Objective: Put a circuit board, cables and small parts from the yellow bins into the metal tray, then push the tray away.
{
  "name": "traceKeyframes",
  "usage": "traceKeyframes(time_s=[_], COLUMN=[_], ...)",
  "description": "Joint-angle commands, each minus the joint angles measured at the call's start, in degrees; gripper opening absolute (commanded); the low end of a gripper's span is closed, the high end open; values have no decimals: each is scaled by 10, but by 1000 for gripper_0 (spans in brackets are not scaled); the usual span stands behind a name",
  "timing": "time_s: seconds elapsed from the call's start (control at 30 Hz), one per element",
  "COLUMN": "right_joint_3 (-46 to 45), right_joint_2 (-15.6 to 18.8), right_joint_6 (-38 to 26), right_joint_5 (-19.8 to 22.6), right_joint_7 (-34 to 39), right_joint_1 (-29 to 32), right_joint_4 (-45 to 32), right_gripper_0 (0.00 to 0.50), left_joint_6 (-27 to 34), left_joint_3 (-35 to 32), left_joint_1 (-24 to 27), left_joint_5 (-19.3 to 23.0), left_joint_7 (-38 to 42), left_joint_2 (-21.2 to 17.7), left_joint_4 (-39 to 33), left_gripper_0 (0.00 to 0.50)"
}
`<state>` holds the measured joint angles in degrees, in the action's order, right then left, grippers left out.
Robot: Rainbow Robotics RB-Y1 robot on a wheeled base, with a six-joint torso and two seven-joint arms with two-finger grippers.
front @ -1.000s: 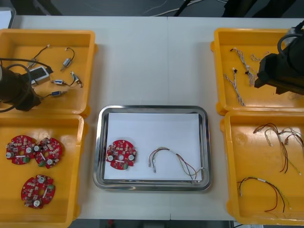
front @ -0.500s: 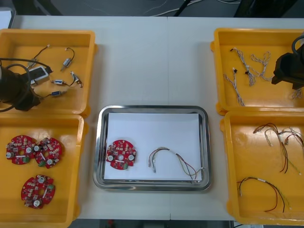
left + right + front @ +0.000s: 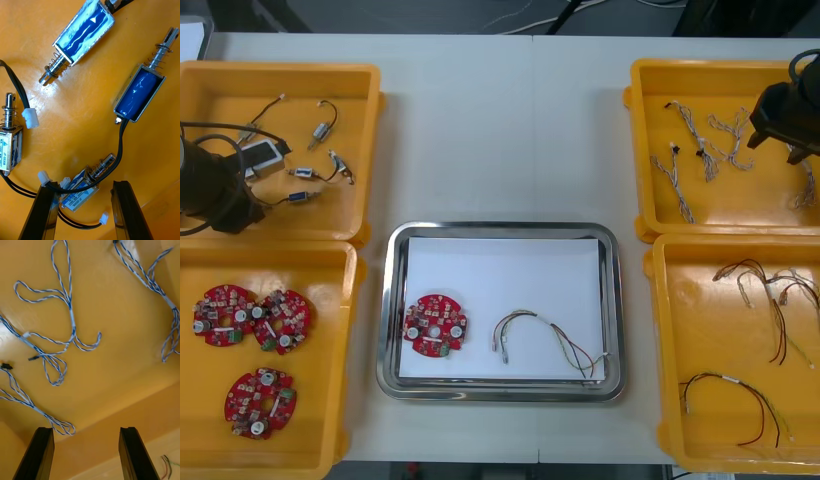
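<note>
Right end effector [image 3: 85, 432]: fingers [image 3: 39, 453] spread, nothing between them, above one wall of a yellow bin [image 3: 123, 337]. Several twisted blue and white cables [image 3: 69, 303] lie loose on the bin floor, one loop just beside a fingertip.

So the light, smooth tabletop [image 3: 500, 130] has five things sitting straight on it. Along the left edge there's the far-left yellow plastic bin [image 3: 280, 68] and the near-left yellow plastic bin [image 3: 310, 400], butted right up against each other. Same deal on the right edge: the far-right yellow plastic bin [image 3: 740, 200] and the near-right yellow plastic bin [image 3: 700, 330], touching too. Between the two pairs, closer to the near edge, sits the shiny rectangular metal tray [image 3: 500, 229] with rounded corners, white inside, just apart from the bins on both sides.
</note>
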<state>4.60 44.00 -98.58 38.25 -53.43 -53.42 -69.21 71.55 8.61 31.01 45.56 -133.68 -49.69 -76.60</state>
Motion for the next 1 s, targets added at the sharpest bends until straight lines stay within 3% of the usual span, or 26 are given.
traceKeyframes(time_s=[0.03,0.3,0.6,1.0], right_joint_3=[-18,-18,-18,-18], right_joint_2=[-19,-26,-36,-51], right_joint_6=[40,121,219,303], right_joint_5=[-31,-59,-72,-89], right_joint_7=[-84,-112,-118,-120], right_joint_1=[-95,-139,-143,-143], right_joint_4=[99,214,272,328], right_gripper_0=[500,500,500,500], left_joint_6=[-10,-23,-34,-39], left_joint_3=[16,16,15,15], left_joint_1=[10,0,-10,-20], left_joint_5=[-9,-15,-20,-28], left_joint_7=[-54,-53,-54,-49], left_joint_2=[21,28,32,37], left_joint_4=[8,7,7,7], left_gripper_0=[412,406,407,405])
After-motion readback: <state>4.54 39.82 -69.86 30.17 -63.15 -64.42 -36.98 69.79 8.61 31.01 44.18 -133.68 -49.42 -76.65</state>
